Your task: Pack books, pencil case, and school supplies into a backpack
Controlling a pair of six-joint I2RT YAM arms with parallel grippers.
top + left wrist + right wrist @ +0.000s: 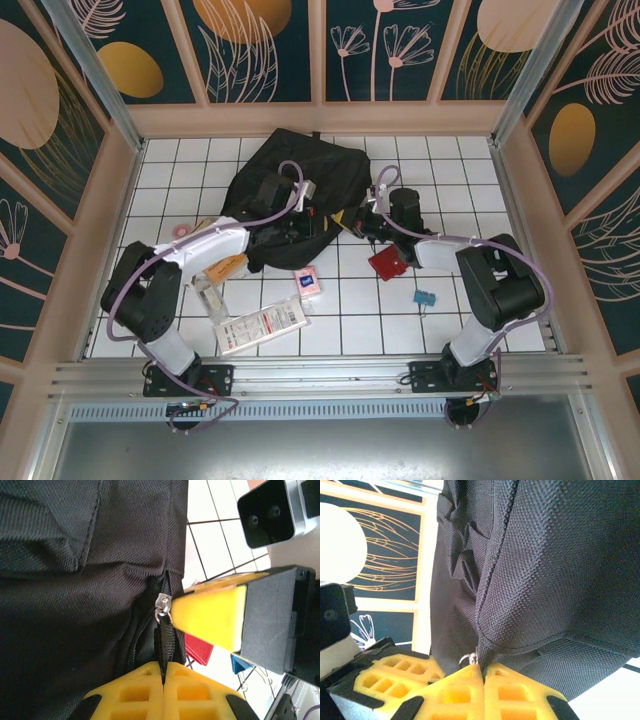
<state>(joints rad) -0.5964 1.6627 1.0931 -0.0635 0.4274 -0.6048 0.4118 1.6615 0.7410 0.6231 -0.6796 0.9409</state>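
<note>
White tiled table (400, 320), floral walls. Black backpack (300, 170) lies at the far middle of it. It looks soft and floppy, light, and likely to bunch when tugged. My left gripper (163, 672) is closed tight on the pull strip under the zipper slider (163, 602). My right gripper (482, 667) is closed on the backpack's seam nearby. Best hold is the pull strip, with the fabric braced.

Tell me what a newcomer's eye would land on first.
A large black fabric backpack slumps far back on the white tiled table. The left hand and right hand both pinch shut on its zipper seam. A flat red square and teal binder clip lie nearer, right.
</note>
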